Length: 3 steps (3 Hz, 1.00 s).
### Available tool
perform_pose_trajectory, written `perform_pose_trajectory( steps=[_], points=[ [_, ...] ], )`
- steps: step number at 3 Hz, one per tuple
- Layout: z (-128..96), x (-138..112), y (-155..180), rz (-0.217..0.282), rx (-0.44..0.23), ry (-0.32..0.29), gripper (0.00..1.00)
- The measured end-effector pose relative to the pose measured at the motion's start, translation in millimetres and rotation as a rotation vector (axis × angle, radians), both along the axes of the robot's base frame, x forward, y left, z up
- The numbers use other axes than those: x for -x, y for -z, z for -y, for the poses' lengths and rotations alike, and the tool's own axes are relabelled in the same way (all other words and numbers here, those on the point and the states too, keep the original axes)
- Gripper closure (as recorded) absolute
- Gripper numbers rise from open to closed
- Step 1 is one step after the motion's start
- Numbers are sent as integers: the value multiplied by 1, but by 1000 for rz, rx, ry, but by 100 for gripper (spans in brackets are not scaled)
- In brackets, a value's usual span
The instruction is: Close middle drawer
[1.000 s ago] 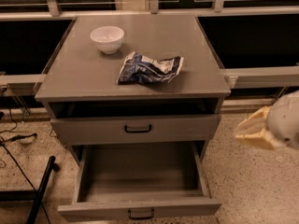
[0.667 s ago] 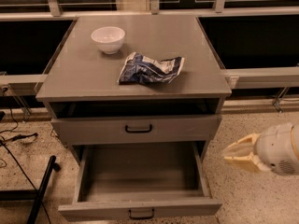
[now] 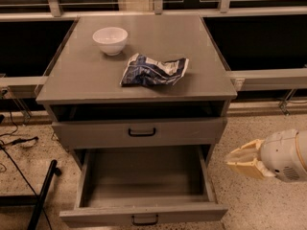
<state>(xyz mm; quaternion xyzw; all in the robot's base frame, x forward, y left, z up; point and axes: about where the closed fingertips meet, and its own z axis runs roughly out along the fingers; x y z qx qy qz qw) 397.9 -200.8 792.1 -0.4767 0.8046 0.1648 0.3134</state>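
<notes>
Matt grey middle drawer [image 3: 144, 213], smooth cream plastic gripper [image 3: 235, 159] at its right

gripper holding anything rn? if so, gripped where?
Nothing is held. The gripper hangs in the air to the right of the open middle drawer, apart from it, with no object at its tip.

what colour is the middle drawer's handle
Black handle, camera view. The gripper hovers right of the middle drawer.

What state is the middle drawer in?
Open: middle drawer is pulled far out, its empty box showing. Gripper sits to its right, apart.
</notes>
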Motion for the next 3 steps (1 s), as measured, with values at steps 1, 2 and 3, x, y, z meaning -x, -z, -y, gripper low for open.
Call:
perform_pose_trajectory(
  steps=[1, 2, 3],
  points=[
    [-2, 11, 27, -35, -42, 23, 100],
    [-7, 32, 75, -89, -115, 73, 100],
    [-12, 51, 118, -121, -175, 125, 100]
  ],
)
